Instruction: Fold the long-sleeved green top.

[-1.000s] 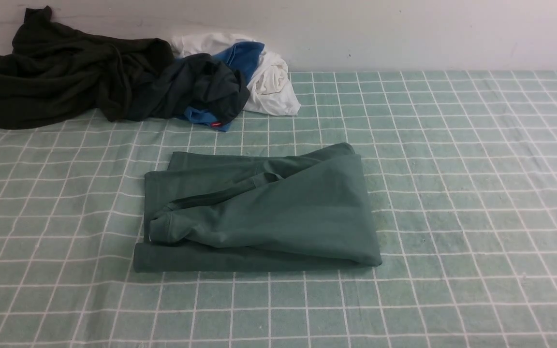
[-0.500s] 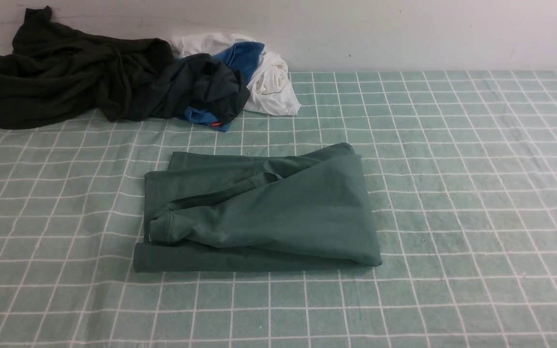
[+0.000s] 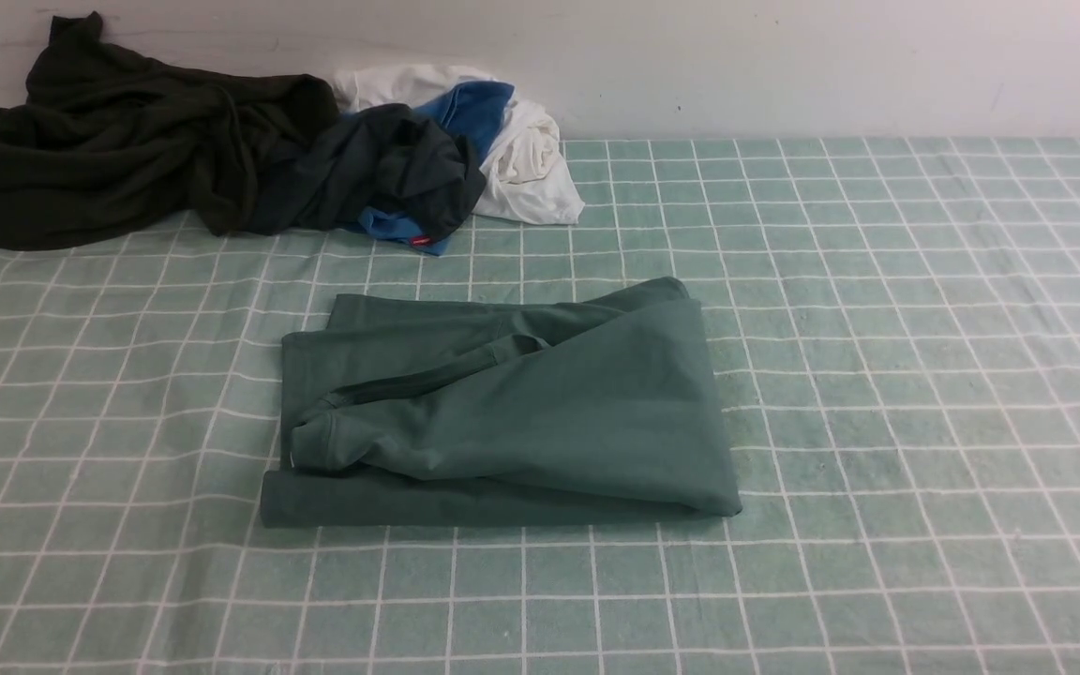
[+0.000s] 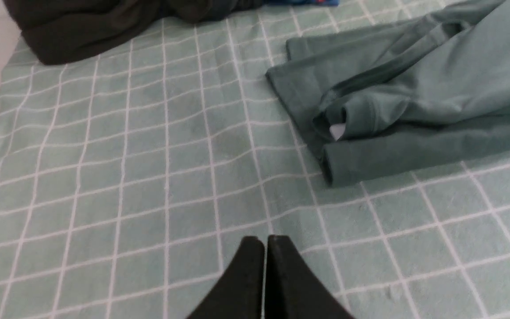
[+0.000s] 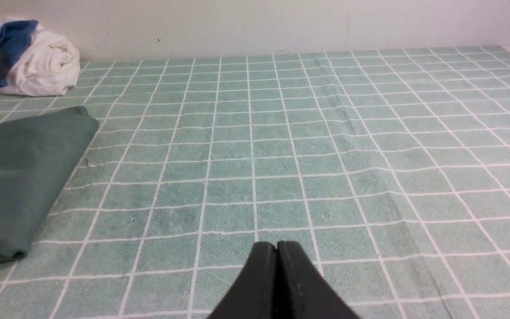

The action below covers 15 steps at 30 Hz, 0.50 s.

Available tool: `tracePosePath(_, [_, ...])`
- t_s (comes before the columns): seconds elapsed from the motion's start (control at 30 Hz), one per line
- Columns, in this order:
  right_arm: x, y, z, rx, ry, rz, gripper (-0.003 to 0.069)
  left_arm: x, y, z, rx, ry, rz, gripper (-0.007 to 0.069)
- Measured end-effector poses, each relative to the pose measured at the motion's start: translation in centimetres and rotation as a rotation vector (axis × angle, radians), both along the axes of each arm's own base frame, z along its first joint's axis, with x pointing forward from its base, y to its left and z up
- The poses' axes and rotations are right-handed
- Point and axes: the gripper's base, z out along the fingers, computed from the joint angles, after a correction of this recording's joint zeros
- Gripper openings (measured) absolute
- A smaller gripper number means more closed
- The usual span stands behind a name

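Both claws clenched and idle, the green top lying half-gathered.

From here the left claw [image 4: 265, 241] and the right claw [image 5: 278, 246] are each clenched on nothing, apart from the cloth. The green long-sleeved top [image 3: 587, 403] lies in the middle of the surface [image 3: 877, 581], nearer the robot than the dark garments [image 3: 146, 141] and the white cloth [image 3: 531, 169]. Nothing visibly changes across this last second: the top keeps the same loose, slanting shape, so the folding gains no ground. It looks doubled over but untidy, with a bunched cuff [image 3: 315, 442] on the left and layers out of line. I'd guess it needs opening out and smoothing first; folding over that bunch could trap a lump.
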Motion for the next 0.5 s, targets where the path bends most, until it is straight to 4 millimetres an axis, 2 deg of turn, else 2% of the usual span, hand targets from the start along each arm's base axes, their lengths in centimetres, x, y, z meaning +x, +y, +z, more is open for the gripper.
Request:
tracePosePath(0.13, [0.0,0.0,0.0,0.000,0.001,0.000,-0.0014,0.9,-0.5,-1.8,-0.107,-0.241,0.001,-0.0003])
tracePosePath(0.23, [0.0,0.0,0.0,0.000,0.001,0.000,-0.0014,0.7,-0.3,-3.8,-0.134,-0.331,0.048,-0.0003])
tracePosePath(0.4, [0.0,0.0,0.0,0.000,0.001,0.000,-0.0014,0.4,0.2,-7.7,-0.137,-0.297,0.146,-0.0003])
tracePosePath(0.5, [0.0,0.0,0.0,0.000,0.002,0.000,-0.0014,0.3,0.3,-8.8,-0.140,-0.248,0.165,-0.0003])
